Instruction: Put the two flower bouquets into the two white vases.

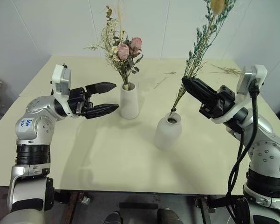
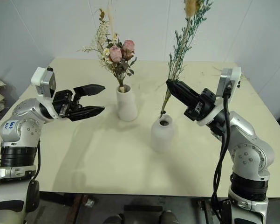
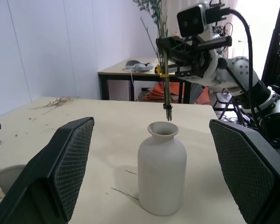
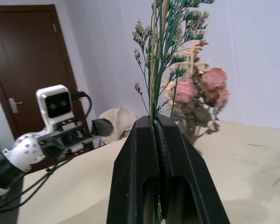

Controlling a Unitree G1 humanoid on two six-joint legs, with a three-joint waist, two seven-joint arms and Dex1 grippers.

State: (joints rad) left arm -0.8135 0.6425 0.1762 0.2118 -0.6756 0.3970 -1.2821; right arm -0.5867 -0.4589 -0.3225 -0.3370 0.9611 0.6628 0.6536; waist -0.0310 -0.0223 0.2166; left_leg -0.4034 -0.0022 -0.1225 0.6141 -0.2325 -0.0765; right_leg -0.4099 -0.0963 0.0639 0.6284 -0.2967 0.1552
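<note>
A bouquet of pink roses (image 1: 124, 50) stands in the tall tapered white vase (image 1: 129, 101) at mid table. My right gripper (image 1: 186, 83) is shut on the stems of the slim green bouquet (image 1: 201, 44), held nearly upright. Its stem ends (image 3: 168, 112) hang just above the mouth of the rounder narrow-necked white vase (image 1: 167, 132), slightly off toward the far side. My left gripper (image 1: 112, 97) is open and empty, level, just left of the tall vase. In the left wrist view the round vase (image 3: 161, 172) sits between my open fingers (image 3: 67, 163), farther off.
The cream table (image 1: 107, 158) has loose dried twigs (image 1: 230, 70) at its far right and a thin scrap (image 1: 160, 82) behind the vases. A white wall runs behind the table. Another table (image 3: 130, 71) stands beyond it.
</note>
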